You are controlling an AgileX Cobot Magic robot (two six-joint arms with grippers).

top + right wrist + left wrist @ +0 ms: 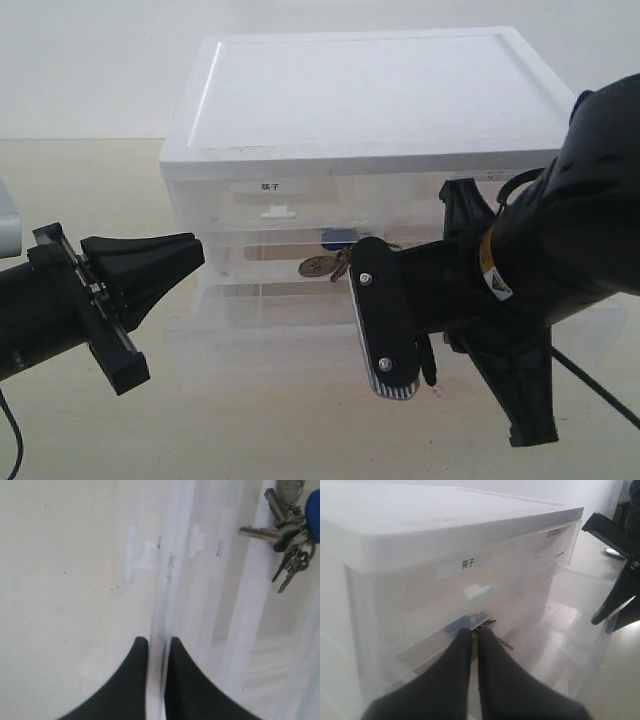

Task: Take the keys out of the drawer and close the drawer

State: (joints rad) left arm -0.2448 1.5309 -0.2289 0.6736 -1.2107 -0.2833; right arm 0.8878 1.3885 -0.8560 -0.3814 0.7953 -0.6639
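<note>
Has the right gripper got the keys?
No, the keys lie well apart from the right gripper, whose fingertips are closed on a thin clear drawer wall.

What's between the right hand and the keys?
Only clear plastic of the drawer. In the right wrist view the right hand seems shut on its wall, whose pale ridges run across to the keys; nothing else sits there.

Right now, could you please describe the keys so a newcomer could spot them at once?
Start at the big translucent white plastic drawer cabinet. Behind its clear front, below the small white paper label, lies a bunch of silver-grey metal keys on a ring. Its flat rounded blue plastic tag is the only colour inside.
</note>
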